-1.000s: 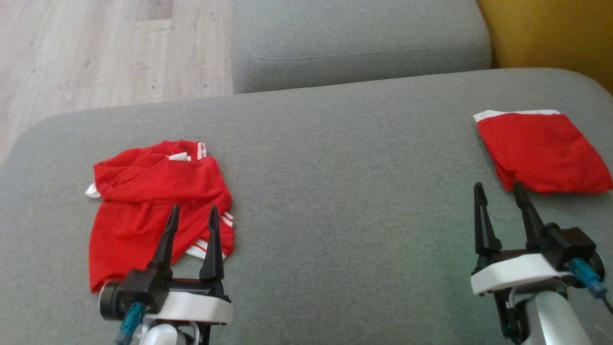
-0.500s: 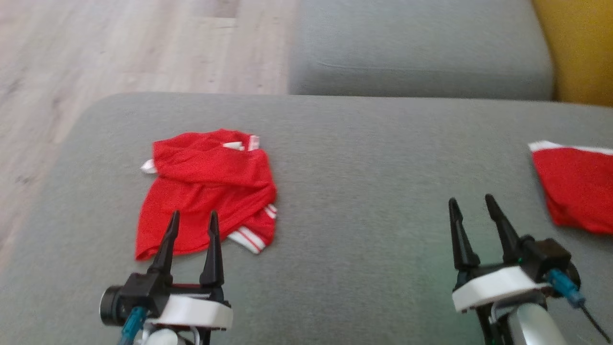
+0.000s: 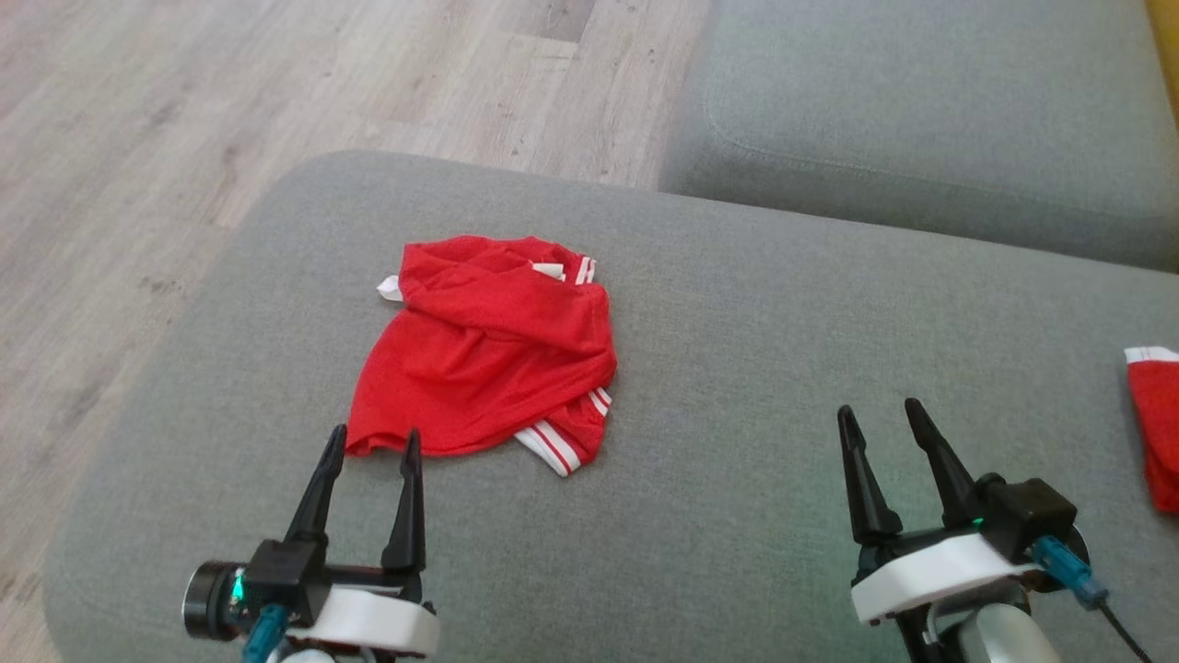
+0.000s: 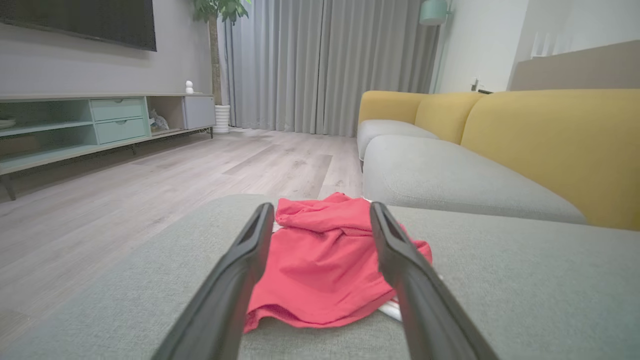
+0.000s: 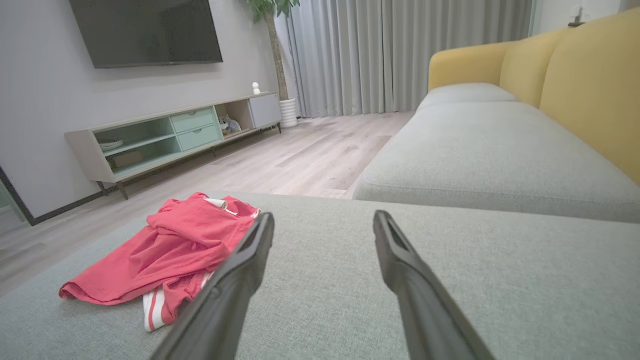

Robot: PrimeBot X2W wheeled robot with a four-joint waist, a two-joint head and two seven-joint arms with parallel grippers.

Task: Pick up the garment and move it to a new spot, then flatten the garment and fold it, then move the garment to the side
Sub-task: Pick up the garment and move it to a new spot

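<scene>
1. Plainly, the first step is in hand: the pick-up has not yet begun. The garment [image 3: 488, 359], a crumpled red piece with white stripes at one hem, lies left of centre in the head view on the grey sofa cushion [image 3: 755, 387], with nothing touching it.
2. The left gripper [image 3: 374, 433] sits at the lower left of the head view. Its two dark fingers [image 3: 320, 483] are spread wide and empty, the tips just short of the garment's near edge. In the left wrist view the red cloth lies between and beyond the fingers, so the aim looks about right.
3. The right gripper [image 3: 877, 408] is at the lower right, likewise spread and holding nothing, over bare cushion and well apart from the garment. In the right wrist view the garment sits at the lower left, off that gripper's line.
4. A second red piece [image 3: 1156, 428] shows at the right edge of the head view, cut off by the frame. I judge it is not the one to take now.
5. As I judge it, the left gripper next needs to go forward and down onto a raised fold of the heap and pinch enough cloth to lift it — a shallow bite on such thin fabric may slip.
6. The bare cushion in the middle of the head view looks a fair new spot. The right gripper would be needed there to help spread the garment flat.
</scene>
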